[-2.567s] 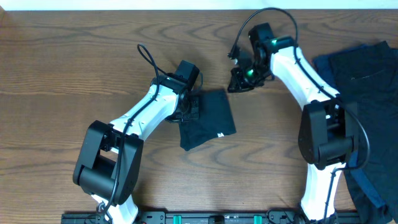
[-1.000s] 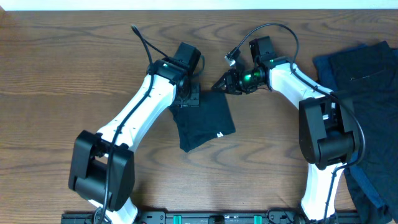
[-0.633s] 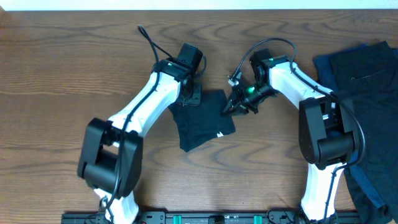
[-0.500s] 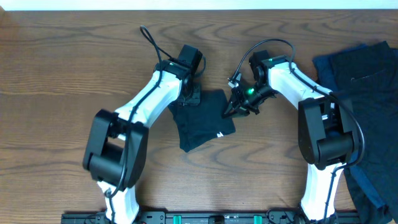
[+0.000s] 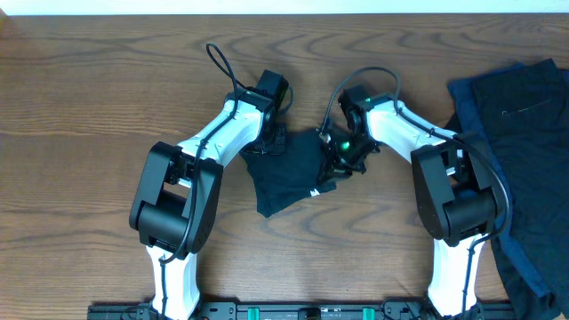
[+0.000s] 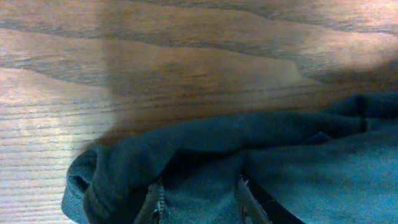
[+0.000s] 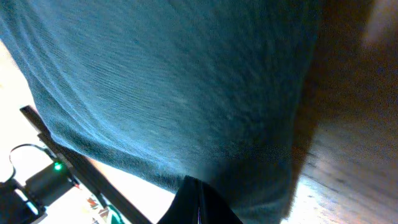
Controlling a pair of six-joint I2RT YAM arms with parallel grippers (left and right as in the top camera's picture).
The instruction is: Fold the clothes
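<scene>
One of the clothes, a dark garment [image 5: 286, 173] with a small white label [image 5: 314, 193], lies folded at the table's middle. My left gripper [image 5: 272, 140] sits on its upper left corner. In the left wrist view its fingertips [image 6: 155, 200] stand a little apart, sunk into the cloth [image 6: 298, 168], with a bunch of it between them. My right gripper [image 5: 331, 167] is at the garment's right edge. Its jaws [image 7: 198, 186] are pressed together at the hem of the cloth [image 7: 168, 81], which fills that view.
More dark clothes [image 5: 524, 107] lie in a heap at the table's right edge, with a brighter blue piece [image 5: 520, 258] running down toward the front. A black rail [image 5: 293, 311] runs along the near edge between the two arm bases.
My right gripper has come down and left from beside the garment's top right corner onto its right edge and is still shut. The left gripper stayed on the upper left corner and parted its jaws.
</scene>
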